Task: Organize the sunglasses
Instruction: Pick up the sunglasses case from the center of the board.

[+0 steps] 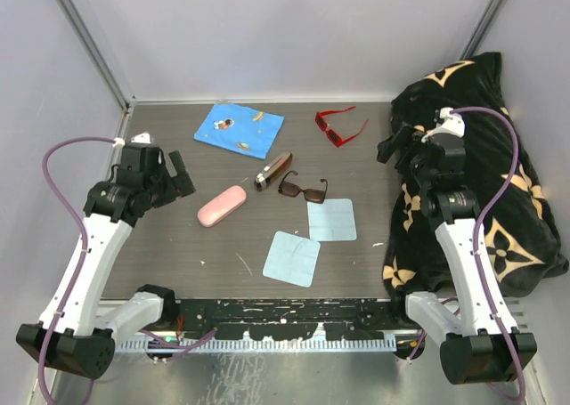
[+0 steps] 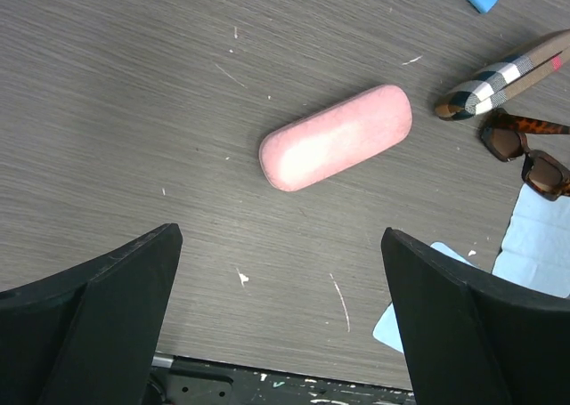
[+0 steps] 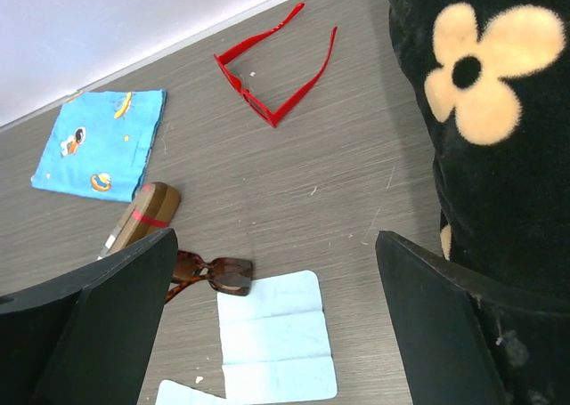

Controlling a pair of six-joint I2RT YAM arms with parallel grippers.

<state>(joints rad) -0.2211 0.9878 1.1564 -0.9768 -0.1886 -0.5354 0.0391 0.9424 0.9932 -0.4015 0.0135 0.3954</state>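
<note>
The dark brown sunglasses (image 1: pixel 303 189) lie open at the table's middle, also in the left wrist view (image 2: pixel 525 151) and the right wrist view (image 3: pixel 214 271). The red sunglasses (image 1: pixel 339 125) lie open at the back right, also in the right wrist view (image 3: pixel 276 71). My left gripper (image 1: pixel 181 175) is open and empty, held above the table left of the pink case (image 1: pixel 222 206); it also shows in its own wrist view (image 2: pixel 280 285). My right gripper (image 1: pixel 392 143) is open and empty over the edge of the black blanket, and in its own view (image 3: pixel 276 280).
A slim brown-and-black case (image 1: pixel 273 170) lies beside the brown pair. A blue printed cloth (image 1: pixel 239 129) lies at the back. Two pale blue cloths (image 1: pixel 331 219) (image 1: pixel 292 258) lie near the front. A black floral blanket (image 1: pixel 481 182) fills the right side.
</note>
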